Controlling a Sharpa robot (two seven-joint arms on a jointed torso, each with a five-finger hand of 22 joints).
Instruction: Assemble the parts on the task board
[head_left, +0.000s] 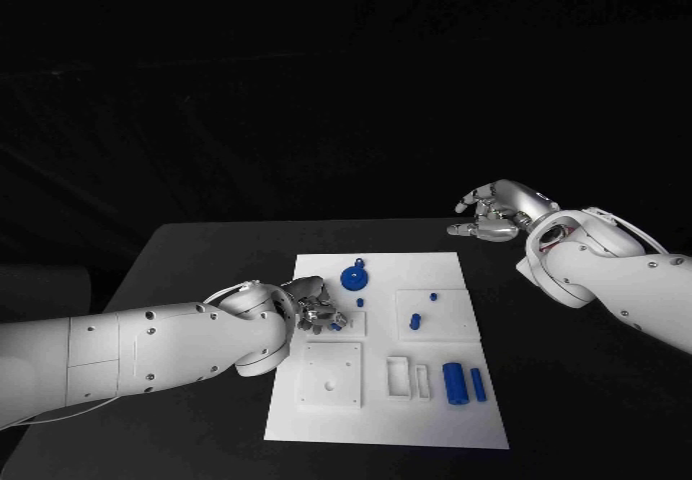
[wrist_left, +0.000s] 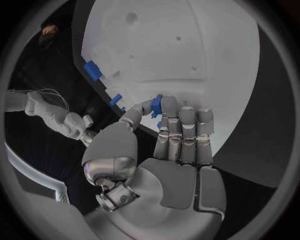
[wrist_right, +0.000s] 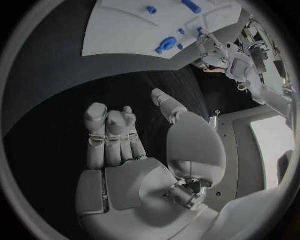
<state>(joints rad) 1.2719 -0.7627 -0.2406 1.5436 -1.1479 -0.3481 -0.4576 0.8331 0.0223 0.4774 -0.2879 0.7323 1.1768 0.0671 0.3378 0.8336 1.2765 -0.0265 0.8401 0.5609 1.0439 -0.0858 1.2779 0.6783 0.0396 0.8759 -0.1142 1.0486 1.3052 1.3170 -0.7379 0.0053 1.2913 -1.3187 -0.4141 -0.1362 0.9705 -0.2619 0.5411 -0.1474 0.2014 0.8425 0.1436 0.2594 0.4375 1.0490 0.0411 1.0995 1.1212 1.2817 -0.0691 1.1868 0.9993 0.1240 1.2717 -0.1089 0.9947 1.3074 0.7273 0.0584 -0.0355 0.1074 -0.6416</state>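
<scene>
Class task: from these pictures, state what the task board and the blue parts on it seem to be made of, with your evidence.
Task board: probably matte white plastic; flat and evenly pale, with moulded recesses and no glare.
Blue parts, such as the cylinder: likely plastic too; uniform saturated colour with a soft sheen. The pictures cannot confirm either.

Your task board (head_left: 433, 420) lies at the table's (head_left: 188, 260) centre. On it, the disc-shaped part (head_left: 353, 276) sits at 12 o'clock, a small peg (head_left: 415, 321) just right of centre, and two cylinders (head_left: 464, 381) side by side at 4 o'clock. Your left hand (head_left: 310, 307) is at the board's 9 o'clock edge; your right hand (head_left: 490, 215) is off the board at 1 o'clock.
</scene>
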